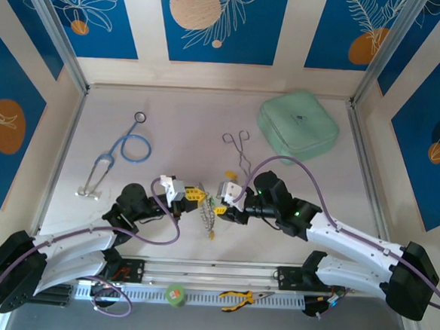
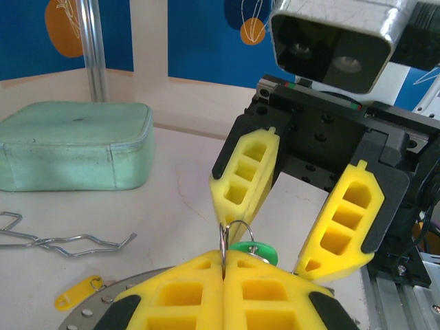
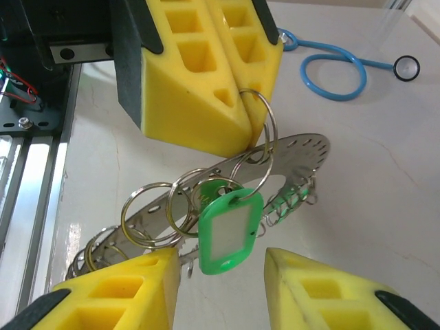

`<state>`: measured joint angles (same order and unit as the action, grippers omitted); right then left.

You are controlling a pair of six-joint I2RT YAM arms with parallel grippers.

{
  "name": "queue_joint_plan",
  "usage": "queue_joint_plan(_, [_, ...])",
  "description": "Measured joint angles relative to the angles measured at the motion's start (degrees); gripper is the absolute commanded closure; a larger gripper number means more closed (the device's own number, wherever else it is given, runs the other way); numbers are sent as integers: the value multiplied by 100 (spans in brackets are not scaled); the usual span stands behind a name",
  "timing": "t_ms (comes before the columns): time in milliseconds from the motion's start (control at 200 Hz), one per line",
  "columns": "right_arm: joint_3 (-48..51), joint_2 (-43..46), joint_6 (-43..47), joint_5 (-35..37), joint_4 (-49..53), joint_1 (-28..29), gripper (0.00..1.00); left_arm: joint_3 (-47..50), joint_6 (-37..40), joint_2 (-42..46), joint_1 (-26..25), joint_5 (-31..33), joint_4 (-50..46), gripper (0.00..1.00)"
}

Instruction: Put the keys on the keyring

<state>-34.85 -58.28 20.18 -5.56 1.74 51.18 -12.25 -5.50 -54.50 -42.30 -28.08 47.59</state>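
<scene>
From above, a pale, lightly scuffed table [image 1: 178,109] is sitting inside walls [image 1: 222,22] of cream and blue leaf-print panels. A blue stethoscope [image 1: 127,147], silver forceps [image 1: 240,147] and a mint pouch [image 1: 298,127] are lying toward the back. Near the front edge, the left gripper [image 1: 195,196] and right gripper [image 1: 222,199] are facing each other, with the keyring [image 1: 210,217] dangling between them above the table.

In the left wrist view, the left gripper [image 2: 225,265] is clamping one small split ring of the keyring [image 2: 89,313], with a green key [image 2: 258,253] just beyond it. The right gripper [image 2: 269,244] is standing with its fingers spread. A yellow key [image 2: 79,292] is lying on the table beside the forceps [image 2: 62,240].

In the right wrist view, the keyring [image 3: 295,155] is hanging tilted from the clenched left gripper [image 3: 244,117]. The green key [image 3: 230,234] is hanging between the parted fingers of the right gripper [image 3: 221,256], which is grasping nothing.
</scene>
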Motion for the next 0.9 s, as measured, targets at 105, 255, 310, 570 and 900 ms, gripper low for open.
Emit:
queue_joint_plan(105, [0,-70,20,0,-48,15,63,0,0,0,0,0,2,100])
queue_joint_plan(255, [0,-170,39,11,-131,26,66,0,-2,0,0,-9,2,100])
queue_joint_plan(310, [-2,-227,46,26,-155,26,68,0,0,0,0,-33,2,100])
queue_joint_plan(570, [-2,-302,90,168,-243,52,81,0,2,4,0,-44,2,100])
queue_joint_plan(900, [-2,24,166,389,-103,52,92,0,155,63,0,-44,-50,100])
